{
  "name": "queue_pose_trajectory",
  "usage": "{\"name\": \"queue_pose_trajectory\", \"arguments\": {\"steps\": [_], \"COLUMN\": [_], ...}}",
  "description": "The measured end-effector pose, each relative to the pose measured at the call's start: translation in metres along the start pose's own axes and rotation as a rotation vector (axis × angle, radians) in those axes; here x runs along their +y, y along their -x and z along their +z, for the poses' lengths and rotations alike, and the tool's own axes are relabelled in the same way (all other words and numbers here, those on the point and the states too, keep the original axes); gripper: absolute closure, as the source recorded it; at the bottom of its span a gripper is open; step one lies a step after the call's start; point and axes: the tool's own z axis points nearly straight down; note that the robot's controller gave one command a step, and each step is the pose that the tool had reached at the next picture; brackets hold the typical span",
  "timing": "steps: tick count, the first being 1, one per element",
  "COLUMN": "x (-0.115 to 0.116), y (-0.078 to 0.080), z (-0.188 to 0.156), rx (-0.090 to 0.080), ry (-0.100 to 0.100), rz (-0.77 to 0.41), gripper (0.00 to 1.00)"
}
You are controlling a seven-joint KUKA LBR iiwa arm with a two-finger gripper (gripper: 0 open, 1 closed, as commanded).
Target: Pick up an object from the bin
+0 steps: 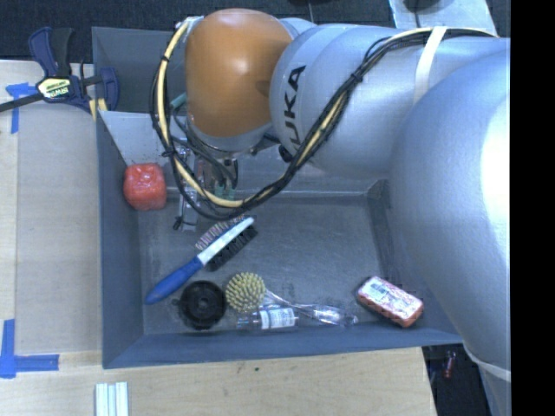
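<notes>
My gripper (208,178) hangs under the arm's orange cover in the back left part of the bin. A red, rounded block (145,186) lies just to its left against the bin's left wall. Just below the gripper lies a brush with a blue handle, white neck and black bristles (205,256), set diagonally. Nothing shows in the gripper.
Along the front wall lie a black round disc (202,304), a tan bristly ball (245,291) and a clear small bottle with a white label (286,317). A red and white wrapped bar (390,301) rests at the front right. The big arm covers the bin's back right.
</notes>
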Motion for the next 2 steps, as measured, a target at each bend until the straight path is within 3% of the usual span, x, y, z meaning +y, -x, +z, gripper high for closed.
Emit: {"name": "queue_pose_trajectory", "arguments": {"steps": [1,2], "x": [-0.002,-0.078], "y": [0.002,-0.016], "z": [-0.006,0.112], "rx": [-0.008,-0.003], "ry": [0.002,0.001], "rz": [0.006,-0.527], "gripper": [0.00,0.00]}}
